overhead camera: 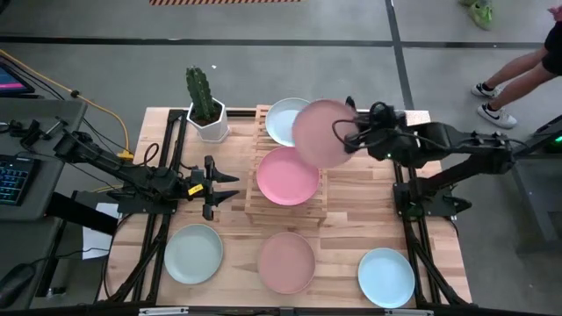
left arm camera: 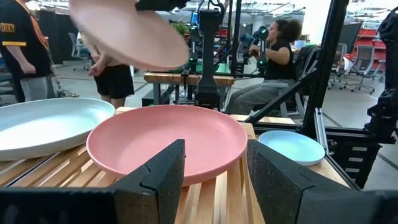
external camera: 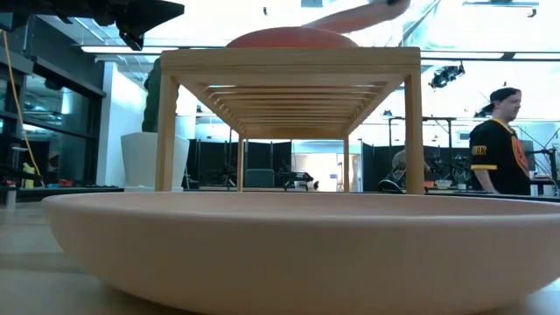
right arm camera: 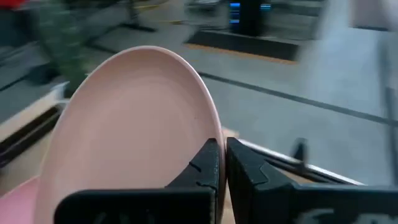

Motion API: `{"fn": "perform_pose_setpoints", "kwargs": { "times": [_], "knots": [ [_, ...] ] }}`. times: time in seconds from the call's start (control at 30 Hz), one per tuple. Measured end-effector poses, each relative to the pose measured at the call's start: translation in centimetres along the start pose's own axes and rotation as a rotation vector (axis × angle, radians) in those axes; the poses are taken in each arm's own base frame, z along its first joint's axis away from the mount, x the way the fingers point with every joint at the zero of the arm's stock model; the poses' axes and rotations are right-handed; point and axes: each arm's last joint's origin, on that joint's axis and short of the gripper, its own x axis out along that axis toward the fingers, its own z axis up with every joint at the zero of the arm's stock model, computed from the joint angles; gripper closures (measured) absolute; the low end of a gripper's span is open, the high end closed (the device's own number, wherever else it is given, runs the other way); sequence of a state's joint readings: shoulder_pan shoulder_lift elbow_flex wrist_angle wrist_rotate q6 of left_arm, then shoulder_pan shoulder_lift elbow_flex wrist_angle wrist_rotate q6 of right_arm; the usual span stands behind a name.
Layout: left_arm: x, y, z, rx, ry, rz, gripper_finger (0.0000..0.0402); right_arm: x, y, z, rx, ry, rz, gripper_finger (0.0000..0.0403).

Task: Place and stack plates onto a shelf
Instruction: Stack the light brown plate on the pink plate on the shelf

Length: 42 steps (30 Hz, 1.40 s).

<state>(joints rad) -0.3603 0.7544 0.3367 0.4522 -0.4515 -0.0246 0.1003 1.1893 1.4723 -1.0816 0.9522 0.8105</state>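
A round matte pale-pink plate (overhead camera: 323,132) is held tilted above the pale wooden slatted shelf (overhead camera: 285,209) by the right pincer (overhead camera: 353,133).

The right pincer is clamped on that plate's rim, over a brighter pink plate (overhead camera: 287,175) and a light blue plate (overhead camera: 283,120) resting on the shelf. The left pincer (overhead camera: 230,186) is parked spread and empty beside the shelf. A pale green plate (overhead camera: 193,254), a dusty pink plate (overhead camera: 286,262) and a second light blue plate (overhead camera: 386,277) are left on the wooden tabletop (overhead camera: 351,230).
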Motion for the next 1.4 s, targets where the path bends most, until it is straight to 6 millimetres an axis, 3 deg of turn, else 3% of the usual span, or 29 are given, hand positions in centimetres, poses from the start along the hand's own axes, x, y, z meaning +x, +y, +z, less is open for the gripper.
{"fn": "perform_pose_setpoints", "kwargs": {
  "times": [0.3,0.43,1.4],
  "knots": [
    [0.0,0.0,0.0,0.0,-0.002,0.0,0.0241,2.5,6.4,-3.4,-0.114,0.075,0.073,0.0403],
    [0.0,0.0,0.0,0.0,-0.002,0.0,0.0241,3.9,7.9,-4.5,-0.139,0.109,0.075,0.0403],
    [0.0,0.0,0.0,-0.001,-0.002,0.0,0.0241,4.7,9.0,-5.1,-0.136,0.2,0.174,0.0402]
  ]
}}
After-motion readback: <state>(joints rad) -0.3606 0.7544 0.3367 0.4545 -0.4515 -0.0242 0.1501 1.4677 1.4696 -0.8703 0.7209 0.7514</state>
